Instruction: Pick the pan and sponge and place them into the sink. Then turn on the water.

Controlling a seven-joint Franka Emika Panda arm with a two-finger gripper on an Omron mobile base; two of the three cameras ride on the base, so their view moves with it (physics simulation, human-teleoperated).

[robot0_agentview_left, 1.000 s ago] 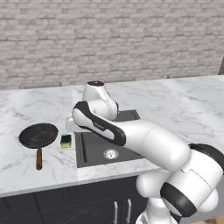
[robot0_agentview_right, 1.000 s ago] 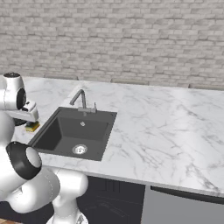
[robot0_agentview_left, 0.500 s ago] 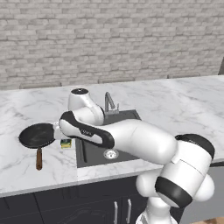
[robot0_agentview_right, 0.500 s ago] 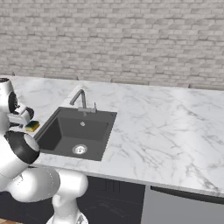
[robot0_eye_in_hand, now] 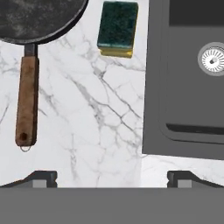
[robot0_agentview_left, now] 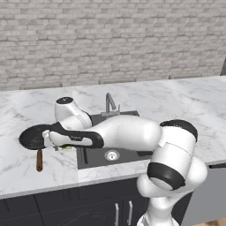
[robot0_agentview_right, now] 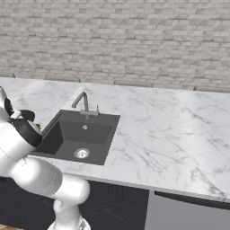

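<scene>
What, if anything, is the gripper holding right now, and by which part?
Nothing is held. The gripper is open above bare counter, with the pan and sponge lying untouched ahead of it.

pan — 1, near the bench's front edge | sponge — 1, between pan and sink, green face up | sink — 1, recessed in the bench | drain — 1 | faucet — 1, at the sink's back edge
</scene>
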